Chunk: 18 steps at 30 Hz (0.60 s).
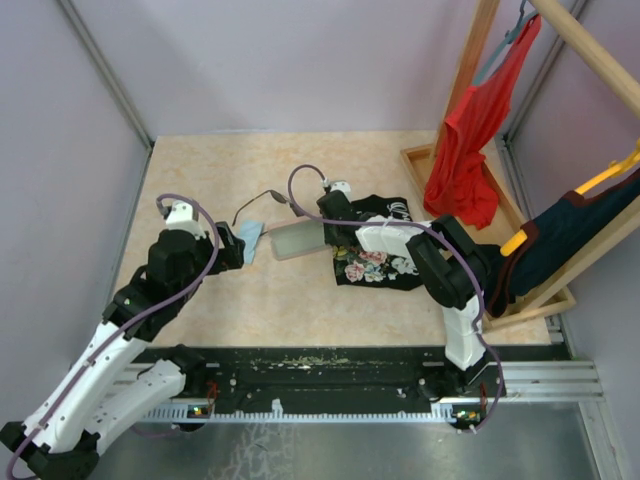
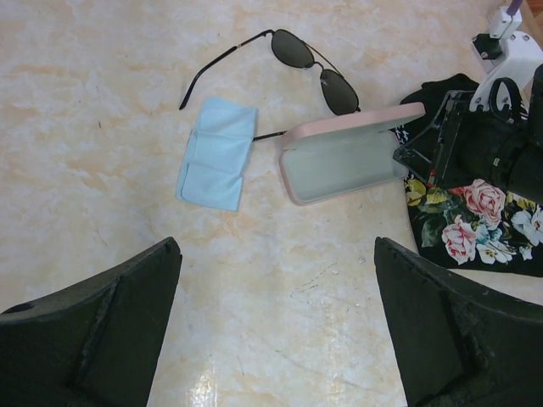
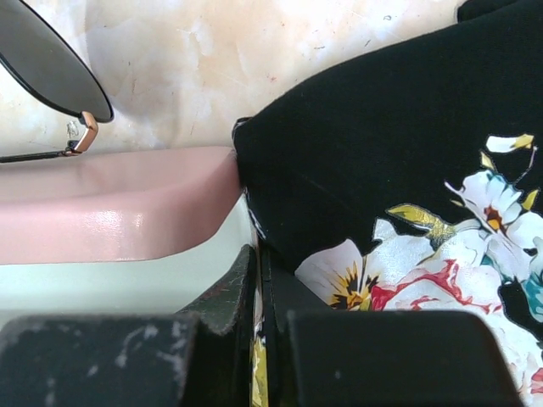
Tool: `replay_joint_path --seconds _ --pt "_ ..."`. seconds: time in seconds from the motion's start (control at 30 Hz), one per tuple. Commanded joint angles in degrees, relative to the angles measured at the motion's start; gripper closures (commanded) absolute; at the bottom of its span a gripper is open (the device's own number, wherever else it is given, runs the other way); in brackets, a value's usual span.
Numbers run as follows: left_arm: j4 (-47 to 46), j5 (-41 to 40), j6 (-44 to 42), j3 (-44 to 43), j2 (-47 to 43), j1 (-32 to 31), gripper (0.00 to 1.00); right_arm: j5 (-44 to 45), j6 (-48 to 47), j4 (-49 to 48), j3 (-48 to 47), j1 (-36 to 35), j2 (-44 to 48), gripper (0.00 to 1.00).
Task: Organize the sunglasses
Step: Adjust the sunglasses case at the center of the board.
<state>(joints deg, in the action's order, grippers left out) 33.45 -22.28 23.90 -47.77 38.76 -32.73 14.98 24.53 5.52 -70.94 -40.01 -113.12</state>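
Sunglasses: I see the sunglasses (image 2: 294, 49) lying on the counter (image 2: 85, 85), arms unfolded and lenses down toward it, just behind the pink case (image 2: 344, 157). One arm runs out to the left above the blue cloth (image 2: 216, 153); the other reaches the gap between cloth and case. They are not in the case.
Case: open, pale lining showing and nothing inside. Its right end is against the black floral garment (image 2: 475, 229).
Left fingers: my left gripper (image 2: 276, 242) hangs over bare counter on the near side of the cloth and case, fingers spread wide with nothing between them.
Right fingers: my right gripper (image 3: 259, 263) sits at the right end of the case, over the edge of the floral garment, with the fingers together. I cannot tell whether they nip the case's rim or merely rest against it.
Done so far: as I judge it, only the opening of the case; neither arm holds the glasses.
Left to do: picking the glasses up, probably folding their arms, laying them in the lining and closing the lid. The cloth may belong inside too; that I cannot say.
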Motion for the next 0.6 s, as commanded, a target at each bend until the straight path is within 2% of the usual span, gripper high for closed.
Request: replay_joint_path --seconds 0.0,0.07,0.23,0.43,0.57 --pt "0.65 -0.84 1.48 0.76 -0.17 0.21 0.0 0.82 0.62 0.48 -0.24 0.45 2.65 0.95" --pt "0.64 -0.76 2.25 0.96 -0.18 0.17 0.0 -0.88 0.71 -0.67 0.49 0.34 3.73 0.92" --pt "0.56 -0.35 2.95 1.23 0.15 0.21 0.0 -2.43 1.56 -1.57 1.11 0.45 5.17 0.9" --pt "0.42 0.18 3.0 1.36 0.26 0.19 0.0 -1.38 2.2 0.38 -0.75 0.46 2.65 0.99" --pt "0.39 0.18 3.34 1.86 0.24 0.21 0.0 -0.29 4.2 1.04 -1.13 0.46 2.03 1.0"
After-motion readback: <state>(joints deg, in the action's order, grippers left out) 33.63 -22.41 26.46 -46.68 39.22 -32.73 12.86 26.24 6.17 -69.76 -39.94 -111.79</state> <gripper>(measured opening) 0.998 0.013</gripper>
